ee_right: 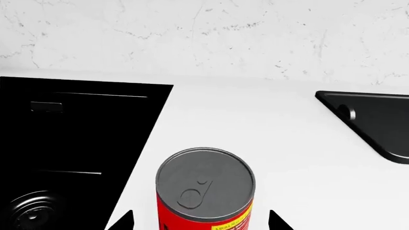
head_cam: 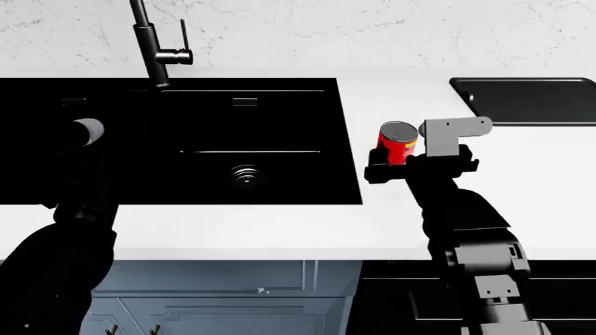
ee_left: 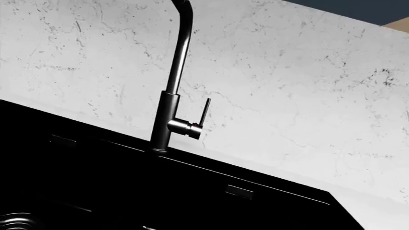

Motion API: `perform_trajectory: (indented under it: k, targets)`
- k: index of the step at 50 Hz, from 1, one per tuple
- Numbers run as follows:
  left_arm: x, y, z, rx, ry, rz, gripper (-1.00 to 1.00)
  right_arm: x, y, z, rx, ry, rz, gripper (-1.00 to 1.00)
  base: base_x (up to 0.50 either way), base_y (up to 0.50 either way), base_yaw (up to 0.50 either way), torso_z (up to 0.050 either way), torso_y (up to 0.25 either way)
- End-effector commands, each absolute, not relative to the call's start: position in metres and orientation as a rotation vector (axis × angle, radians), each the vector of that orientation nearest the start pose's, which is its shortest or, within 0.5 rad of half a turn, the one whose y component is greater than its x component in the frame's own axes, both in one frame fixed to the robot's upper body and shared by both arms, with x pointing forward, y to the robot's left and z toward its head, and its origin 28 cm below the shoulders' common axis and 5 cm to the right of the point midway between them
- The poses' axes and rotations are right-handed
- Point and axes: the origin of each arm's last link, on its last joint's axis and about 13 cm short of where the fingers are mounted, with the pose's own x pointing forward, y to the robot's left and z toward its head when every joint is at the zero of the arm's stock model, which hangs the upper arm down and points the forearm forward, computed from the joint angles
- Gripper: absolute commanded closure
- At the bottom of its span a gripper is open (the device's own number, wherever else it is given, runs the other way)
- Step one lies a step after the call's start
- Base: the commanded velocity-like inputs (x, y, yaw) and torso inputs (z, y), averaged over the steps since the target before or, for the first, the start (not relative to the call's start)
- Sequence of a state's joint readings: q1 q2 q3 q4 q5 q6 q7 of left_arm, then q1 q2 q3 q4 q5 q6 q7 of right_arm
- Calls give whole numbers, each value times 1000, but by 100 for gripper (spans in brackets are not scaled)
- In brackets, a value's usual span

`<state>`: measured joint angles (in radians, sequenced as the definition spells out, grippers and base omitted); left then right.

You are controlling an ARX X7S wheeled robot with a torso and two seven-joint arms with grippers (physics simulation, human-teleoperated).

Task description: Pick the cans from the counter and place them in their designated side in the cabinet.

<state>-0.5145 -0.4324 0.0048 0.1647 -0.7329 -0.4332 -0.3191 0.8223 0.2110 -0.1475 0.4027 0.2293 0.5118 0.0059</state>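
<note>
White counter [head_cam: 279, 227] runs beneath a marbled white wall [head_cam: 373, 31], and we take the black double sink [head_cam: 186, 139] sunk into it as our landmark. At the sink's back rim stands a slim dark faucet [head_cam: 149, 42] with a side lever, seen up close from our left wrist against the veined wall. Our left arm [head_cam: 65, 237] hangs over the sink's left part, dark against the dark basin; its gripper shows only in the head view. A round drain [head_cam: 245, 174] sits in the sink's right basin.

Just right of the sink, on bare counter, one of the cans [head_cam: 398, 143] stands upright, its red label carrying a yellow patch and its silver top showing a pull tab. Our right gripper [head_cam: 421, 167] sits at the can, with its two dark fingertips [ee_right: 124, 221] showing on either side of the can's body in the wrist view, spread apart; whether they touch the label we cannot tell. Farther right of the sink, well past the can, a flat black tray [head_cam: 526, 101] lies near the wall.
</note>
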Motion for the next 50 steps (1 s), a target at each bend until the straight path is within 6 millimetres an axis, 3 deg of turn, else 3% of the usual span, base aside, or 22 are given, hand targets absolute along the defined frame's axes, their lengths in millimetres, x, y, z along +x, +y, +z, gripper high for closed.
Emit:
perform_trajectory:
  k: [1, 50]
  targets:
    - [293, 280, 170, -254, -175, 100, -100, 375, -140, 138, -43, 117, 31, -100, 0, 0, 0, 0, 0]
    - [298, 283, 166, -254, -164, 119, -100, 413, -140, 125, -55, 171, 13, -100, 0, 0, 0, 0, 0]
